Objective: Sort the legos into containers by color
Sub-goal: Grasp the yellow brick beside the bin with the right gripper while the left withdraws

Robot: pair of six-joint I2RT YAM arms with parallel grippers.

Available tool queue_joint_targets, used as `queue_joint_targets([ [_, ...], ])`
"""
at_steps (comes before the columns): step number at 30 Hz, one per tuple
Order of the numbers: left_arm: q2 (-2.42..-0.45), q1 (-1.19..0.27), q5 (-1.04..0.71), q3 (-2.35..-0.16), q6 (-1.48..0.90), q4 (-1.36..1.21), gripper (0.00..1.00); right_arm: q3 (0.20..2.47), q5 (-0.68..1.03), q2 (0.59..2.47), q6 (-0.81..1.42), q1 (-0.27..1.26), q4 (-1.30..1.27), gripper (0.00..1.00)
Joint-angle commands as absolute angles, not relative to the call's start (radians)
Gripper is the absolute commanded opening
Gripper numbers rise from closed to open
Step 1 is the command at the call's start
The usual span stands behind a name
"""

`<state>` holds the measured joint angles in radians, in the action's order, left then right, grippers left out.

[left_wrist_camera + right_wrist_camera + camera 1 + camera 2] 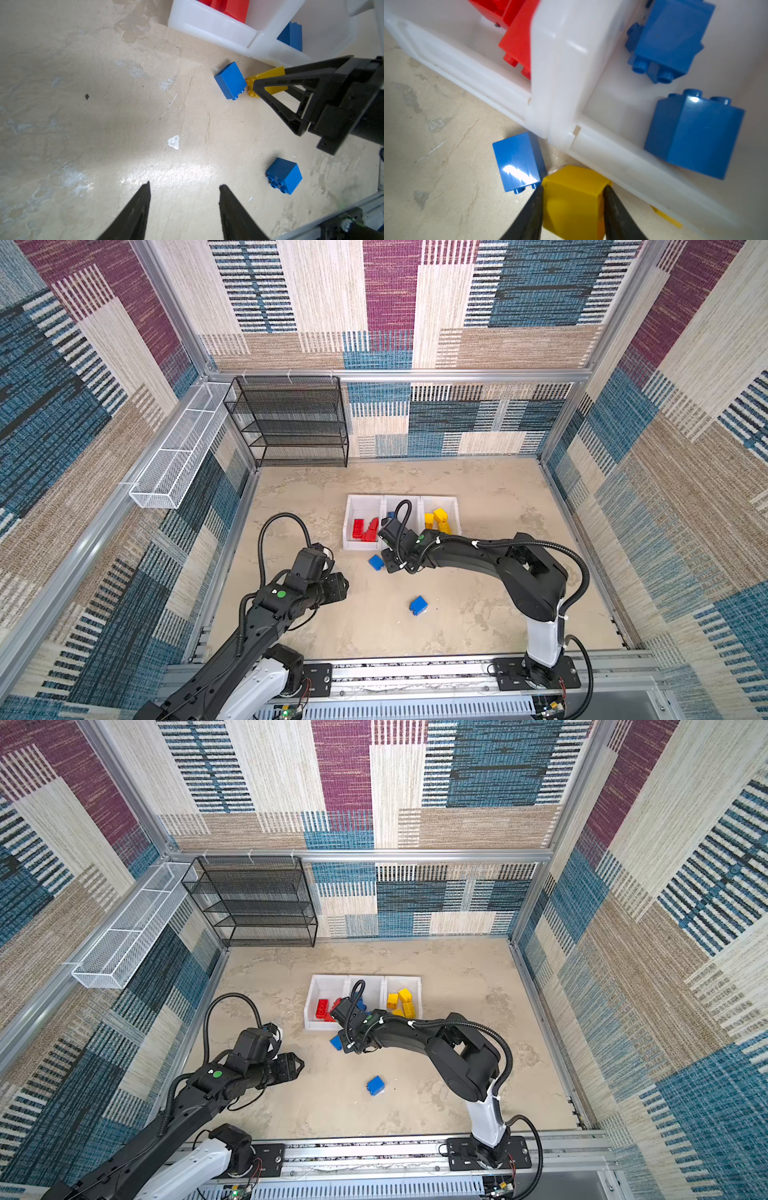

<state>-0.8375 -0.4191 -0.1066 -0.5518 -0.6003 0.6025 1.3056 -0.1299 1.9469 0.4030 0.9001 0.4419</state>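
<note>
In both top views my right gripper [390, 564] sits low on the near side of the middle bin [402, 500] and hides its load. A blue brick [375, 562] lies just to its left, the yellow bin [441, 499] is to its far right, and the left gripper [345, 585] hangs well apart. The left wrist view shows the left jaws parted on nothing, and a yellow brick [251, 86] between the right fingers, its long axis seemingly along them. In the right wrist view both fingertips [536, 199] press that brick's sides, so I judge the right arm should carry it right and farther.
</note>
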Motion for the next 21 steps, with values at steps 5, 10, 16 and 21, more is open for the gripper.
queue_joint_targets([
  [5,-0.836,-0.417,-0.103,-0.542,-0.622,0.604,0.56,1.246,-0.123,1.868,0.422,0.905,0.434,0.42],
  [10,-0.840,-0.419,-0.106,-0.539,-0.624,0.599,0.56,1.203,-0.133,1.755,0.435,0.905,0.454,0.41],
  [16,-0.851,-0.419,-0.114,-0.533,-0.628,0.589,0.57,1.201,-0.201,1.618,0.394,0.847,0.509,0.42],
  [21,-0.851,-0.421,-0.120,-0.532,-0.630,0.586,0.57,1.177,-0.181,1.570,0.344,0.684,0.476,0.43],
])
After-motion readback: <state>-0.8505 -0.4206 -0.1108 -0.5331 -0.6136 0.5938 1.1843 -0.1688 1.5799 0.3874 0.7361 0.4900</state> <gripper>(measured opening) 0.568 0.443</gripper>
